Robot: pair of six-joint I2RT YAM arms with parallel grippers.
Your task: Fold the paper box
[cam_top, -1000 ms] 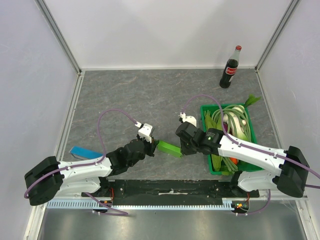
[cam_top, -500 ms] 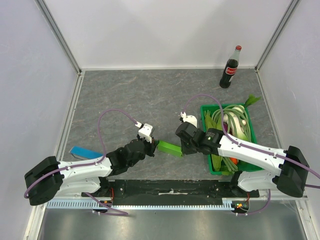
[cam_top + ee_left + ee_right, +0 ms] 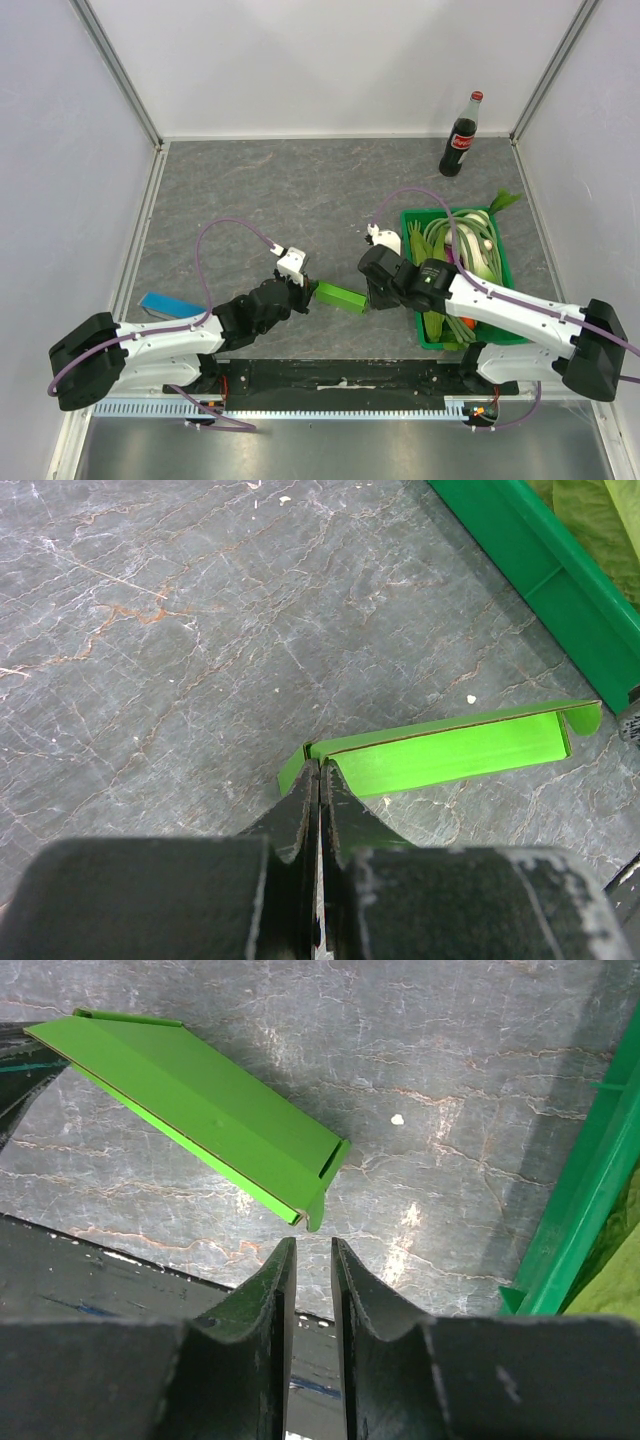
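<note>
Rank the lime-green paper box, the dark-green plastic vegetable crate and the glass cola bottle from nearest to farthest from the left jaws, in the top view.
1. Lime-green card paper box: pinched in the left jaws, just to their right.
2. Dark-green plastic crate: further right, beyond the right arm.
3. Glass cola bottle: far right corner, by the back wall.

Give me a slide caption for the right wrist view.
Right gripper, jaws slightly apart and empty, just short of the lime-green paper box.

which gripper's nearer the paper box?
Left. The left gripper is shut on one end of the paper box; the right gripper sits just off the other end, jaws slightly apart, gripping nothing.
</note>
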